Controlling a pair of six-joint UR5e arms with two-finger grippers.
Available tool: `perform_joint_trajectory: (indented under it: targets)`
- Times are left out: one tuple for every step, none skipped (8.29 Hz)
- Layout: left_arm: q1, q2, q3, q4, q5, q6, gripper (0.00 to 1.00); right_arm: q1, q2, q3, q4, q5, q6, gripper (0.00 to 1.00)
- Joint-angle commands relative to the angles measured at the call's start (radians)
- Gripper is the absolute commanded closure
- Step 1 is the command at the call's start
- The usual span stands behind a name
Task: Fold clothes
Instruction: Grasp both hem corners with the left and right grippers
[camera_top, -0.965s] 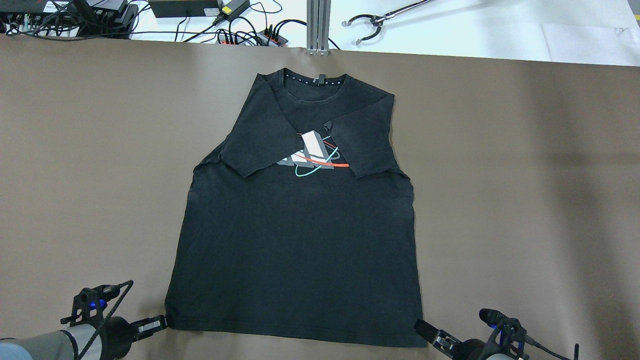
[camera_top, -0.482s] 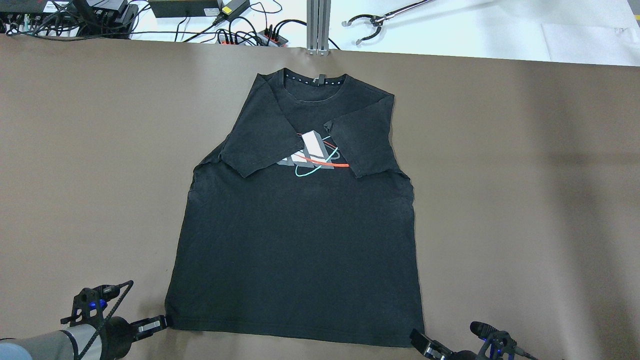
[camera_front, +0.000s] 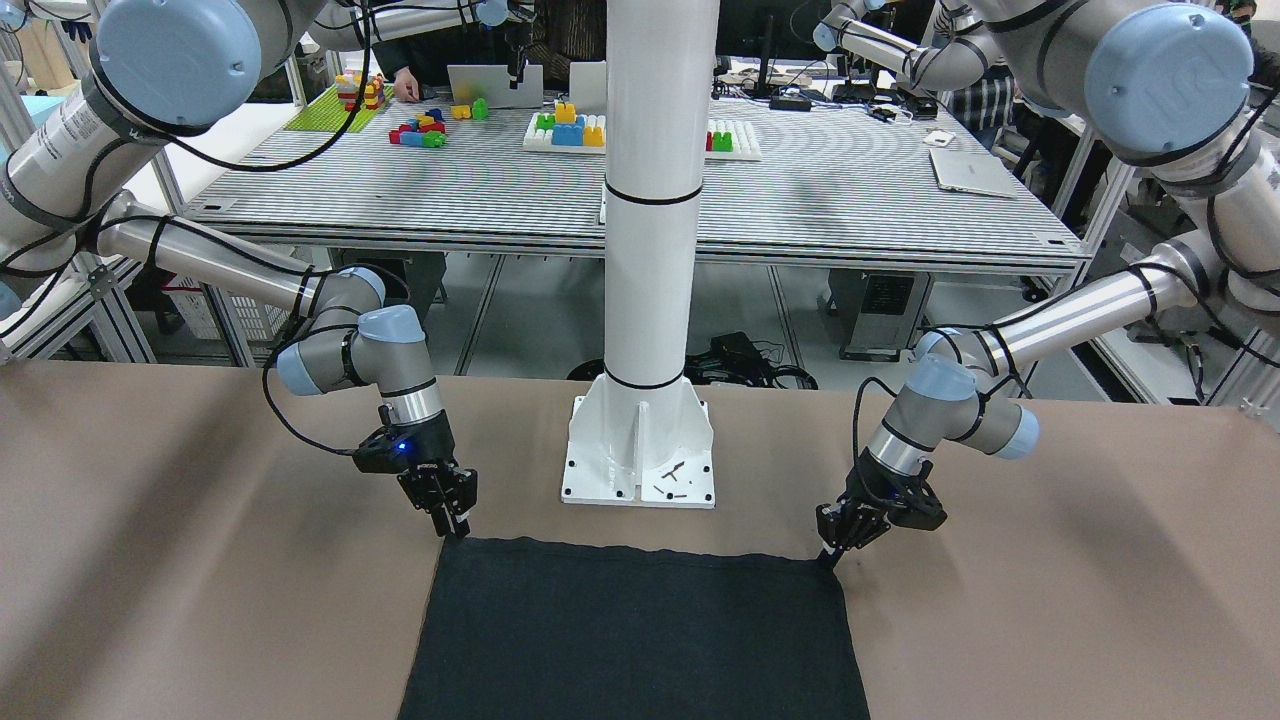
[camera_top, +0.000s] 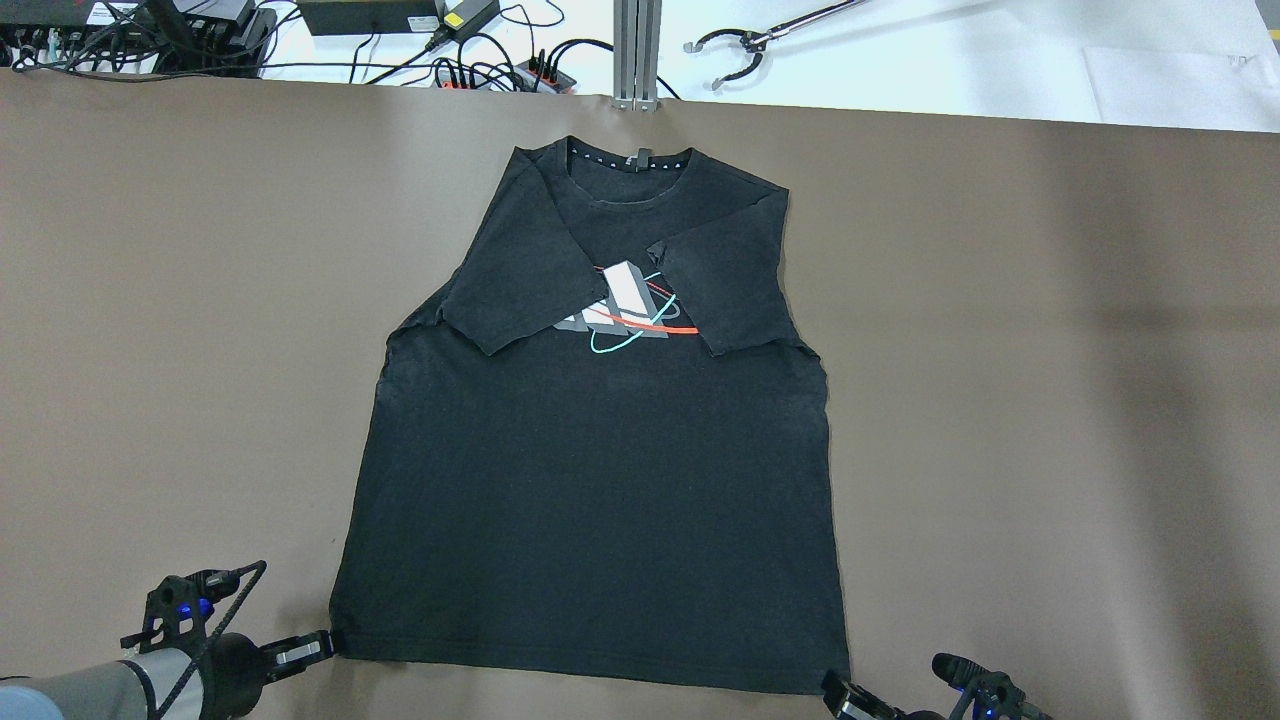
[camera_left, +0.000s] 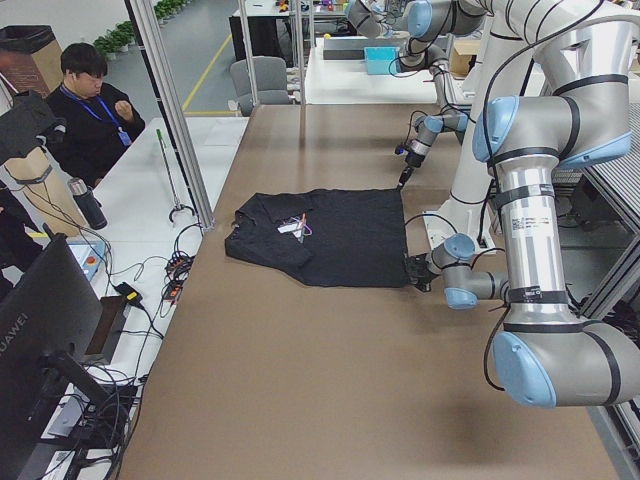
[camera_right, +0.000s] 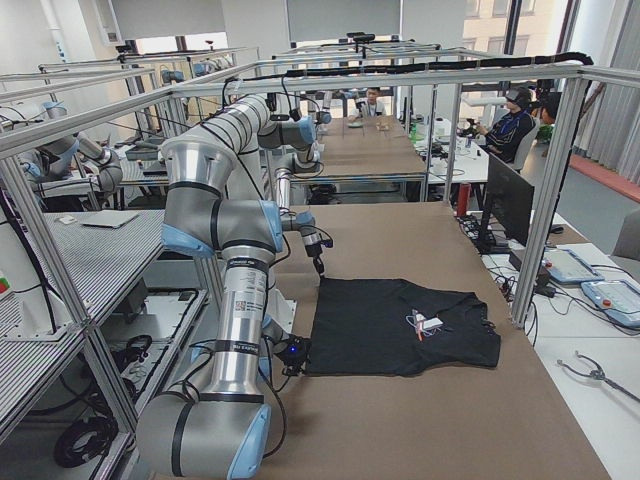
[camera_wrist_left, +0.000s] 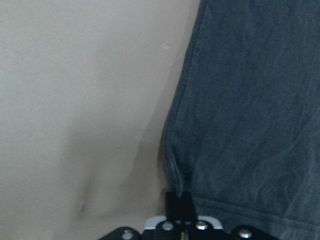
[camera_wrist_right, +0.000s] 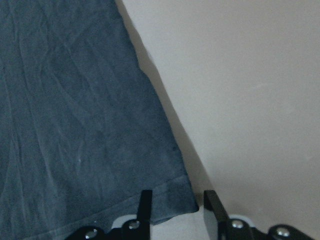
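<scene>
The limp, light-looking black cotton T-shirt (camera_top: 600, 480) suits pinches at its bottom hem (camera_top: 590, 672) corners: the left gripper (camera_wrist_left: 180, 202) clamps one, the right gripper (camera_wrist_right: 176, 199) gapes around the other.

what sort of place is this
Most likely a robotics research lab: a black t-shirt laid out between robot arms, toy blocks on the bench behind, and an operator alongside.

A black T-shirt (camera_top: 600, 480) lies flat, mid-frame in the overhead view; collar at top, hem at bottom; both sleeves folded inward over the chest print (camera_top: 630, 315).
</scene>
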Motion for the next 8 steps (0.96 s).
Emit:
perform_joint_trajectory:
  targets:
    - [0.000,0.001,-0.002,0.001,0.000,0.000,1.00,-0.001,0.004,-0.025,0.000,0.000,-0.007,0.54]
    - [0.000,0.001,-0.002,0.001,0.000,0.000,1.00,-0.001,0.005,-0.025,0.000,-0.001,-0.007,0.54]
    - [0.000,-0.001,-0.002,0.001,0.000,0.000,1.00,-0.001,0.007,-0.025,0.000,-0.003,-0.007,0.55]
    - [-0.001,-0.001,-0.003,-0.001,0.000,0.000,1.00,-0.001,0.013,-0.025,0.000,-0.003,-0.007,0.71]
    - [-0.002,-0.001,-0.005,0.001,0.000,0.000,1.00,-0.001,0.021,-0.025,-0.002,-0.006,-0.006,0.97]
    - [-0.002,-0.001,-0.006,-0.001,0.000,0.000,1.00,-0.001,0.021,-0.023,-0.003,-0.015,-0.007,1.00]
    - [-0.003,-0.002,-0.009,0.001,0.000,0.002,1.00,0.002,0.019,-0.017,-0.003,-0.016,-0.010,1.00]
    - [-0.005,-0.004,-0.026,0.001,-0.003,0.002,1.00,0.011,0.019,-0.011,-0.005,-0.012,-0.013,1.00]
